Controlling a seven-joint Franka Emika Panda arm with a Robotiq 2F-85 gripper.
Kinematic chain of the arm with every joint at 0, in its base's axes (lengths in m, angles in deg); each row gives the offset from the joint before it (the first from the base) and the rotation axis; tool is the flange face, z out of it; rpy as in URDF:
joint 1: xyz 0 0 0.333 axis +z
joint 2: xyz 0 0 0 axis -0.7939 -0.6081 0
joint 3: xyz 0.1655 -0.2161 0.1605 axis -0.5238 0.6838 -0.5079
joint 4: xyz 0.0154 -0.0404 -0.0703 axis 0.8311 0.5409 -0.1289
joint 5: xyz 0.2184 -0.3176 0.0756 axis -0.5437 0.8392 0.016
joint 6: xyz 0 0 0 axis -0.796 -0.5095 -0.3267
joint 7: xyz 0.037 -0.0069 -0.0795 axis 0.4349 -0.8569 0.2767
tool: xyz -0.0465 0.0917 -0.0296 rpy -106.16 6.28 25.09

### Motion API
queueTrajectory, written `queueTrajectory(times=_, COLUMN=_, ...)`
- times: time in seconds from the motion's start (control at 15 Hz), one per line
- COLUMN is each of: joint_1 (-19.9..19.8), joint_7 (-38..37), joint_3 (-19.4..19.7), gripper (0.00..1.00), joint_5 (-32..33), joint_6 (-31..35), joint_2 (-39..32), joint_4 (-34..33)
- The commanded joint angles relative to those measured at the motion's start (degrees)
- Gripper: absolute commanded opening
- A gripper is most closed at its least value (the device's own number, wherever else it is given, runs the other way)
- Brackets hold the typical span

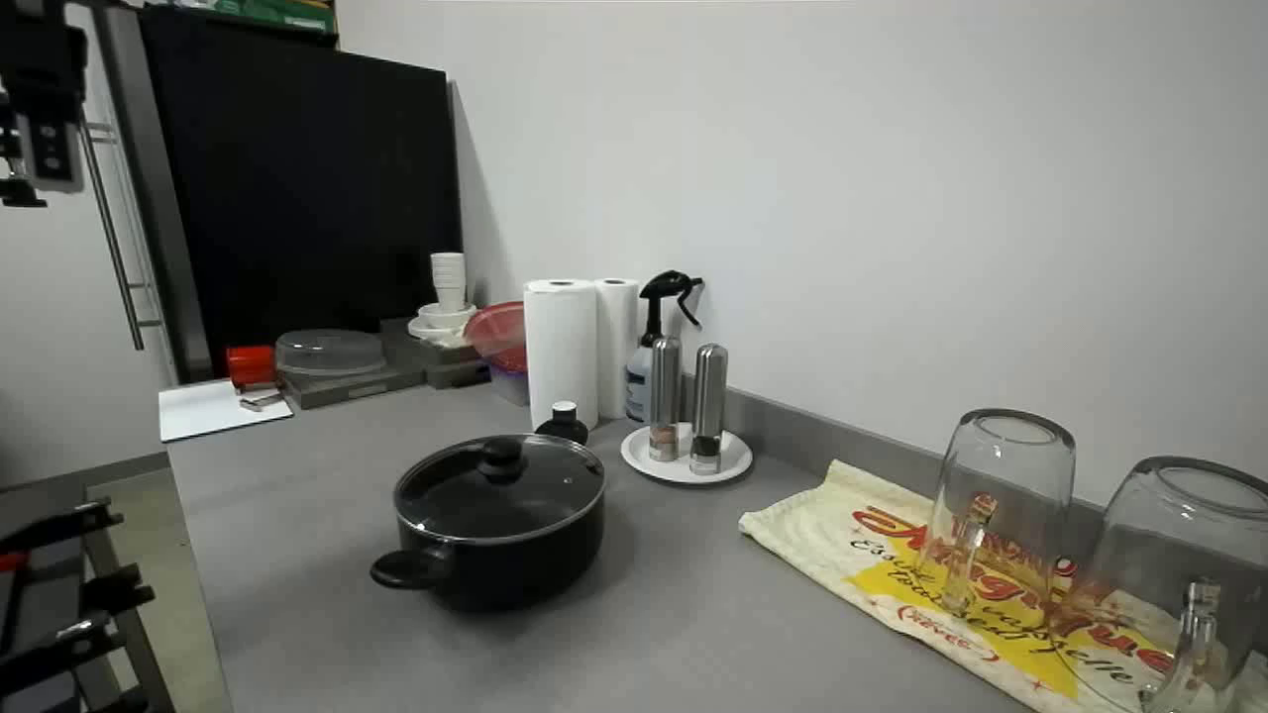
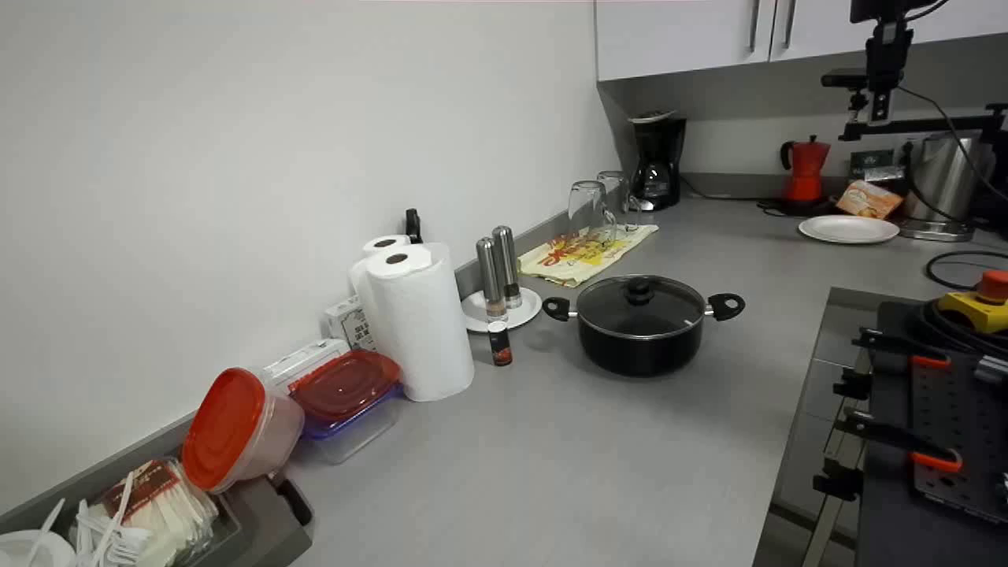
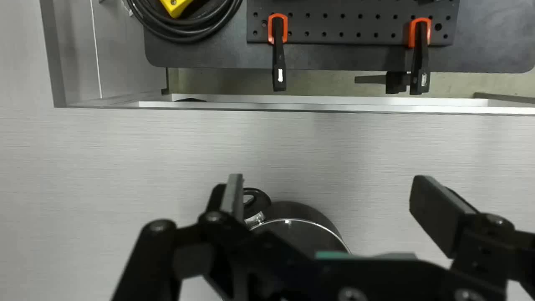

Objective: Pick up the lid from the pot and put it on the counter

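Observation:
The dark glass lid point(image 1: 515, 503) with its black centre knob sits on the black pot point(image 1: 515, 574) in both exterior views; lid point(image 2: 606, 311) and pot point(image 2: 642, 356) stand on the grey counter point(image 2: 567, 465). In the wrist view part of the lid point(image 3: 303, 234) and of the pot point(image 3: 303, 210) shows below the jaws; the knob is hidden behind the gripper. My gripper point(image 3: 328, 179) is open with nothing between its fingers, high above the counter point(image 3: 125, 159). In an exterior view the gripper point(image 2: 880, 106) hangs well above and to the side of the pot.
Paper-towel rolls point(image 2: 425, 323), a small bottle point(image 2: 499, 343) and two steel mills on a white plate point(image 1: 634, 465) stand near the pot. Glass mugs point(image 1: 1001, 495) stand on a patterned cloth point(image 1: 842, 515). Clamps point(image 3: 279, 62) stick out at the robot table by the counter's edge.

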Motion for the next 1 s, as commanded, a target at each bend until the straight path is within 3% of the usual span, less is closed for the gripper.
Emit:
queueTrajectory(times=0.0, joint_1=0.48, joint_7=-0.29, joint_3=0.35, gripper=1.0, joint_5=0.23, joint_6=-0.16, joint_2=0.03, joint_4=-0.1)
queueTrajectory(times=0.6, joint_1=0.48, joint_7=-0.29, joint_3=0.35, gripper=1.0, joint_5=0.23, joint_6=-0.16, joint_2=0.03, joint_4=-0.1)
queueTrajectory(times=0.93, joint_1=2.5, joint_7=-1.1, joint_3=-2.19, gripper=1.0, joint_5=0.73, joint_6=3.84, joint_2=-4.13, joint_4=-8.19)
